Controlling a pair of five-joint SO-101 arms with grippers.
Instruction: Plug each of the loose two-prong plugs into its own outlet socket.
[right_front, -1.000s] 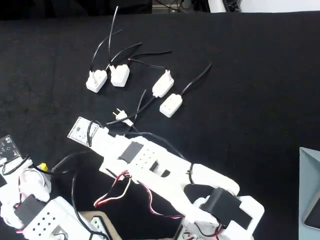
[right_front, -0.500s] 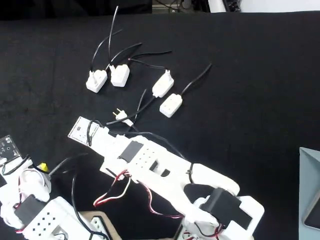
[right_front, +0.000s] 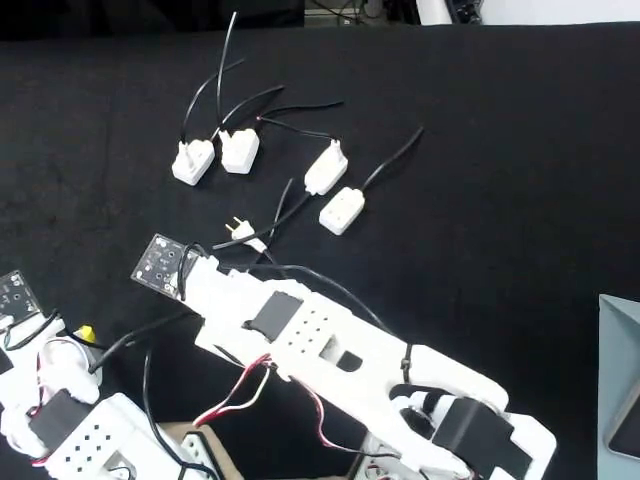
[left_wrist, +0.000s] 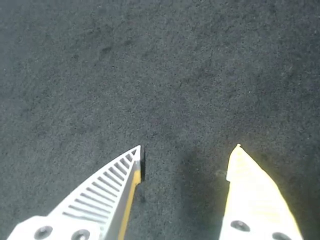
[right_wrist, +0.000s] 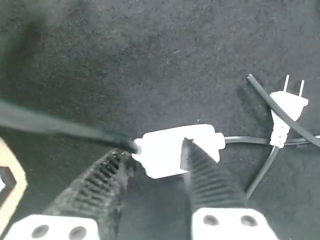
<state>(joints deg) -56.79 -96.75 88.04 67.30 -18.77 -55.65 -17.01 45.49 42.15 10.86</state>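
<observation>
Right claw: fingers apart, low over the socket; one tip overlaps its top and the other sits at its corded end. No grip is evident.
Left claw: released, nothing between its fingers, over bare table.
Socket: white block lying flat, directly under the right claw's tips, with a black cord leaving its far end.
Plug: loose, just beyond the socket and off to one side of the right claw, apart from the block; its two prongs point away from the claw.
Other blocks: four white corded pieces, well beyond the right claw.
Step in hand (judged): securing the socket so that the plug can be brought to it.
Doing it well: the block looks longer than the fingers' gap, so the wrist should turn to close across its short width. Keep the cords out of the bite, grip away from the socket's face, and hold the block level for the prongs.
</observation>
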